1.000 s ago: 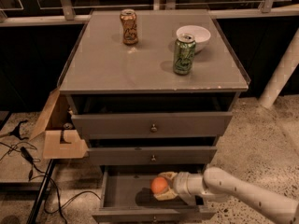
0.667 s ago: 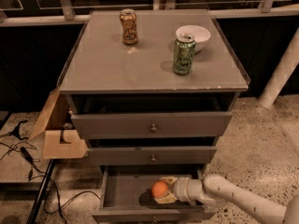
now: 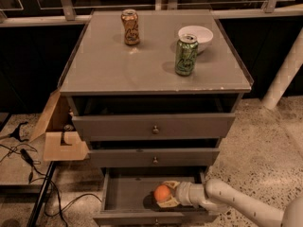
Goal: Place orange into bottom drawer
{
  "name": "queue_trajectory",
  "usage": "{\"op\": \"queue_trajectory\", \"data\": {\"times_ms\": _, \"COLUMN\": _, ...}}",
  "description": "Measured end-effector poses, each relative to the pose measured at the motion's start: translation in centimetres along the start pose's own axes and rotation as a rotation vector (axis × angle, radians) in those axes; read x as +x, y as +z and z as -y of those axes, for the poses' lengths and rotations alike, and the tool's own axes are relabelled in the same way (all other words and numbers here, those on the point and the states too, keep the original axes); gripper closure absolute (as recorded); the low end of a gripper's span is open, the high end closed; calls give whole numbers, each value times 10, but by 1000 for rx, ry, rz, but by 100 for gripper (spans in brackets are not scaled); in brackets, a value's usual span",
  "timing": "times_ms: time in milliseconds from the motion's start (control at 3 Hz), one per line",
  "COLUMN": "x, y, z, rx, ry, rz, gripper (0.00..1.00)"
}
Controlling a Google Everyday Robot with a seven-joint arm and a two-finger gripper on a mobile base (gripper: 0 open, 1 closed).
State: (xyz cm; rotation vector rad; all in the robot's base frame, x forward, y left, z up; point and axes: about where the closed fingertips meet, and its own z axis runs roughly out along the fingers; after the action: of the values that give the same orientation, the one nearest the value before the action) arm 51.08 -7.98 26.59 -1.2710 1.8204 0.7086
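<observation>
The orange [image 3: 162, 193] is round and bright orange, low inside the open bottom drawer [image 3: 125, 198] of the grey cabinet. My gripper [image 3: 166, 194] reaches in from the right on a white arm and its fingers [image 3: 169, 185] sit around the orange, closed on it. The orange is at or just above the drawer floor, right of the drawer's middle. The two upper drawers [image 3: 154, 126] are slightly pulled out above it.
On the cabinet top [image 3: 113, 65] stand an orange-brown can [image 3: 130, 27], a green can [image 3: 186, 54] and a white bowl [image 3: 196, 35]. A cardboard box [image 3: 59, 134] and cables [image 3: 28, 157] lie left of the cabinet. A white post [image 3: 284, 74] stands at right.
The gripper with the orange has sunk a little lower inside the bottom drawer. The arm has dropped with it.
</observation>
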Motion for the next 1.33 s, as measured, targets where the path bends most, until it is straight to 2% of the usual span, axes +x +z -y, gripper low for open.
{"op": "queue_trajectory", "data": {"times_ms": 667, "x": 34, "y": 28, "z": 20, "rx": 6, "ry": -45, "rz": 13, "gripper": 100}}
{"op": "queue_trajectory", "data": {"times_ms": 1000, "x": 38, "y": 39, "z": 31, "rx": 3, "ry": -62, "rz": 28, "gripper": 100}}
{"op": "queue_trajectory", "data": {"times_ms": 1333, "x": 46, "y": 50, "z": 40, "rx": -9, "ry": -55, "rz": 52, "gripper": 100}}
